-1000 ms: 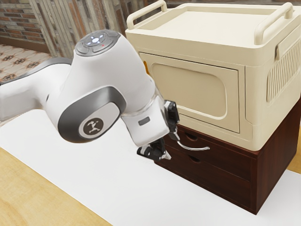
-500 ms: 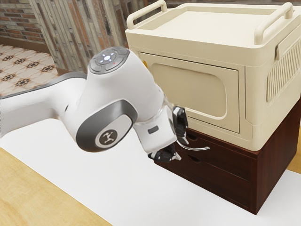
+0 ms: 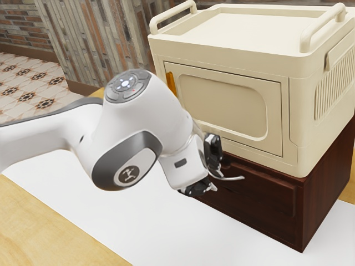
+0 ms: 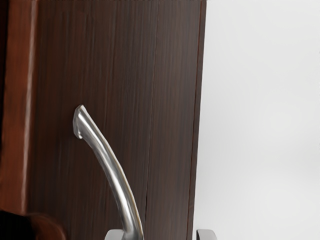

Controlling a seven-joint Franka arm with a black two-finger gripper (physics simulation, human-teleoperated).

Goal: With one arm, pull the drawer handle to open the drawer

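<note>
At the far side, at the exterior view's left, you see a brick wall [image 3: 16,27] above a brown baseboard [image 3: 28,50]. Right of it, you have weathered vertical planks [image 3: 100,41]. Below lies a pale tiled floor [image 3: 22,75] with dark star motifs. Nearer you, 1 white sheet [image 3: 111,221] covers part of the light wooden table [image 3: 33,221].

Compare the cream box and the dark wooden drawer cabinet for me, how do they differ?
The cream box is pale and smooth, whereas the drawer cabinet is dark brown with visible grain. The box has rounded corners; the cabinet's are square. The box stands on the cabinet, while the cabinet rests on the white surface. Both are boxy, and their fronts face the same way.
</note>
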